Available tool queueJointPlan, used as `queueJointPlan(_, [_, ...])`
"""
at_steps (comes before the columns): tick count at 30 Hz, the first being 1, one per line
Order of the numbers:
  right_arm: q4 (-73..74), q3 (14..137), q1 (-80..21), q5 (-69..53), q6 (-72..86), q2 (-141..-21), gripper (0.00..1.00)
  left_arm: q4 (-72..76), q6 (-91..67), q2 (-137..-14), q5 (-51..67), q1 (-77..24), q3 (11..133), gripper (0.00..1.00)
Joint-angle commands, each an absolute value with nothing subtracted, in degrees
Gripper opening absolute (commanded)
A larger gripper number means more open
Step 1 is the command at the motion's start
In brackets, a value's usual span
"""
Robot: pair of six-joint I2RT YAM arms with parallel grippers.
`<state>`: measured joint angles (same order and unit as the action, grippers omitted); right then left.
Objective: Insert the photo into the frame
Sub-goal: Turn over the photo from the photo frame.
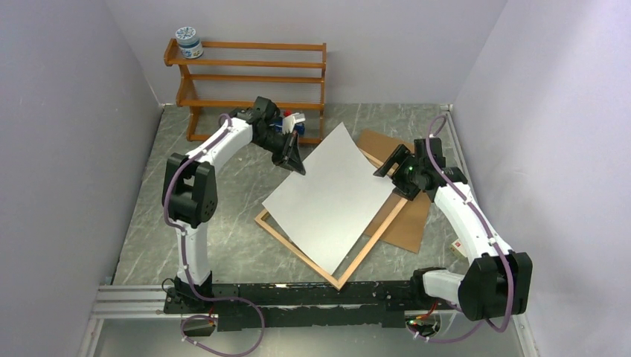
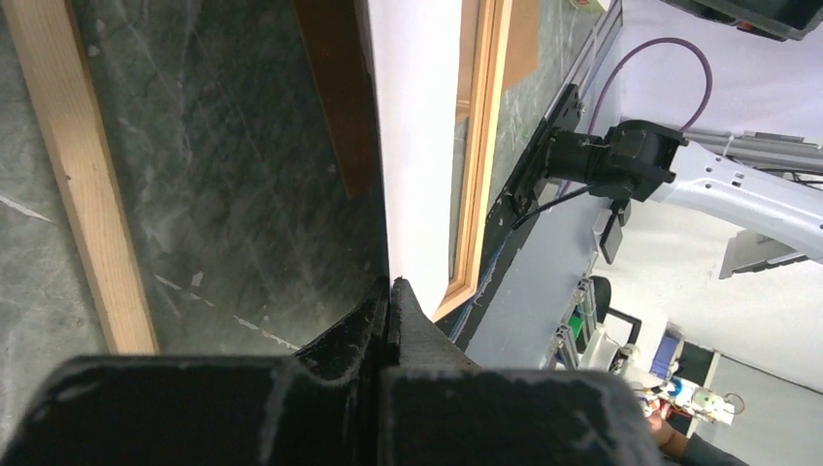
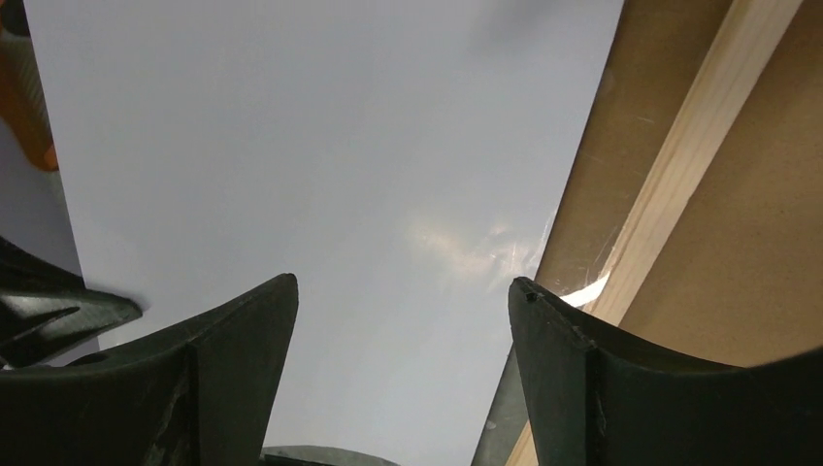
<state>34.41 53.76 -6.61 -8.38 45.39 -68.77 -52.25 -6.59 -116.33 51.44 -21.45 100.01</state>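
The photo (image 1: 335,193) shows only its plain white back and slants over the frame (image 1: 364,249), a light wood rectangle lying flat on the table. My left gripper (image 1: 294,160) is shut on the photo's far left edge; the left wrist view shows the sheet (image 2: 417,146) running edge-on out of the closed tips (image 2: 391,286), with frame moulding (image 2: 480,146) beyond. My right gripper (image 1: 387,165) is open at the photo's right edge. In the right wrist view its fingers (image 3: 403,291) spread wide over the white sheet (image 3: 320,146), holding nothing, beside the frame's rail (image 3: 679,165).
A brown backing board (image 1: 405,223) lies under the frame's right side. An orange-brown shelf rack (image 1: 253,82) stands at the back with a jar (image 1: 188,42) on top and small bottles (image 1: 292,121) at its foot. Walls close in left, right and back.
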Motion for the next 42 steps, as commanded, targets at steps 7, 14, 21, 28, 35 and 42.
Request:
queueJointPlan(7, [34.27, 52.73, -5.21, -4.46, 46.71, -68.2, 0.82, -37.16, -18.81, -116.06, 58.29, -21.79, 94.68, 0.03])
queueJointPlan(14, [33.4, 50.88, -4.77, -4.38, 46.89, -68.58, 0.82, -38.17, -17.56, -119.85, 61.15, -22.27, 97.86, 0.03])
queueJointPlan(21, [32.8, 49.8, -4.54, -4.75, 47.1, -69.44, 0.81, -55.64, 0.01, -124.49, 58.54, -22.24, 104.37, 0.03])
queueJointPlan(28, [33.15, 50.36, -4.24, -4.61, 46.1, -70.53, 0.81, -55.26, 0.52, -125.65, 58.32, -21.95, 106.1, 0.06])
queueJointPlan(35, [33.31, 51.25, -3.96, -4.39, 45.53, -71.17, 0.81, -49.53, -6.34, -124.48, 57.9, -21.97, 101.76, 0.13])
queueJointPlan(42, [33.12, 51.33, -3.61, -4.73, 45.05, -71.75, 0.81, -45.3, -10.81, -124.55, 59.16, -21.95, 100.05, 0.2])
